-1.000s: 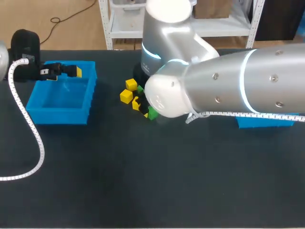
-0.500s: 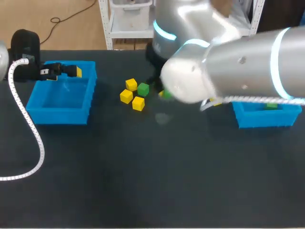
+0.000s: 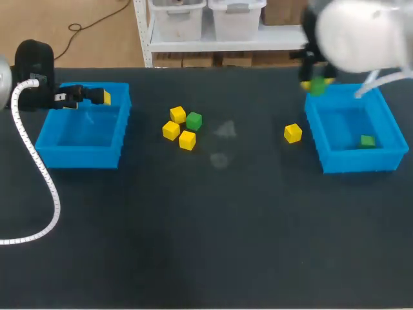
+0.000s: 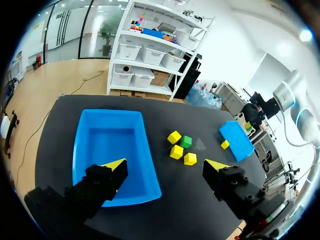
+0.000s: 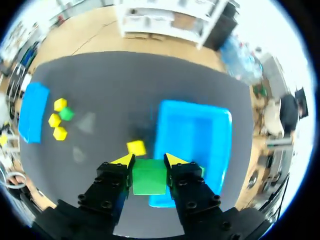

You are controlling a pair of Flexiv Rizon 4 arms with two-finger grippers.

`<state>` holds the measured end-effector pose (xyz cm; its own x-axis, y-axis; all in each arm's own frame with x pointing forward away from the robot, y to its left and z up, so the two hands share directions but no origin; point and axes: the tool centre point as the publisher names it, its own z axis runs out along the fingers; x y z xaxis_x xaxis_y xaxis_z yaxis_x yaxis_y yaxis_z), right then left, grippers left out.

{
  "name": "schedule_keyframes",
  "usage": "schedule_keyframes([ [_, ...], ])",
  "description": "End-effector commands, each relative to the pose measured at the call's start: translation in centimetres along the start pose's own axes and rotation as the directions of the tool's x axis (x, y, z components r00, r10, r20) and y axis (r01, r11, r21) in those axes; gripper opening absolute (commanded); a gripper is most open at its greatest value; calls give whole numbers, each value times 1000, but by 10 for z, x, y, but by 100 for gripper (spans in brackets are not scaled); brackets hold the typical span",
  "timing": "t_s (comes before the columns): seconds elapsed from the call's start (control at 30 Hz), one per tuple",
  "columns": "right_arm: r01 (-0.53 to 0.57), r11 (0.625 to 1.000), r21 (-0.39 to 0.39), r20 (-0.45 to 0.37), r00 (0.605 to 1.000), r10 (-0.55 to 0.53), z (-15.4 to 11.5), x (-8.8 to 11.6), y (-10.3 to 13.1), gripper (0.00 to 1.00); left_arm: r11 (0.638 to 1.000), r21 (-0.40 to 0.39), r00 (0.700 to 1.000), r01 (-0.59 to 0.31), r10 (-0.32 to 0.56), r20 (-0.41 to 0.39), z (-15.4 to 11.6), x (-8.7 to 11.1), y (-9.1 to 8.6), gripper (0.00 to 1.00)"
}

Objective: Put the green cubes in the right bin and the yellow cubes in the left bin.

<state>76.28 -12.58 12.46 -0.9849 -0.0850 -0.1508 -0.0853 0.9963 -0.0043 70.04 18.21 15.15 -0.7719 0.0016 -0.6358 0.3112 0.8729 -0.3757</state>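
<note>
head view: four yellow cubes (image 3: 177, 115), three green cubes (image 3: 193, 121), two bins (image 3: 79, 157).

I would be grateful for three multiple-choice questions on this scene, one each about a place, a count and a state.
1. Where is the lone yellow cube?
A. In the left bin.
B. On the table, beside the right bin.
C. In the right bin.

2. How many yellow cubes lie on the table?
A. Two.
B. Six.
C. Four.

3. How do the right arm's jaws stand?
A. Shut on a green cube.
B. Open and empty.
C. Shut on a yellow cube.

Answers:
1 B: it sits on bare table, outside the bin's wall.
2 C: three are grouped at mid-table, plus the lone one.
3 A: the right wrist view shows the green cube clamped from both sides.
</note>
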Motion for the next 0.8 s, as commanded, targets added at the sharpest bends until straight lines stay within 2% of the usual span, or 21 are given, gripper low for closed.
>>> schedule_keyframes([
  [0.03,-122,992,-45,386,913,130,14,13,-57,0,1000,11,1000,-2,2,7,0,1,2,100],
  [0.23,-172,984,-36,350,921,174,31,18,-72,0,1000,11,1000,-2,2,7,0,1,2,100],
  [0.27,-176,984,-28,343,923,175,32,17,-73,34,1000,11,1000,-2,2,7,0,1,2,100],
  [0.3,-173,985,-29,344,923,172,32,17,-73,100,1000,11,1000,-2,2,7,0,1,2,100],
  [0.57,-128,992,-20,359,925,126,23,6,-58,100,1000,11,1000,-2,2,7,0,1,2,100],
  [0.67,-64,998,-15,369,927,65,15,-8,-39,100,1000,11,1000,-2,2,7,0,1,2,100],
  [0.8,71,997,-4,376,924,-65,8,-34,5,100,1000,11,1000,-2,2,7,0,1,2,100],
])
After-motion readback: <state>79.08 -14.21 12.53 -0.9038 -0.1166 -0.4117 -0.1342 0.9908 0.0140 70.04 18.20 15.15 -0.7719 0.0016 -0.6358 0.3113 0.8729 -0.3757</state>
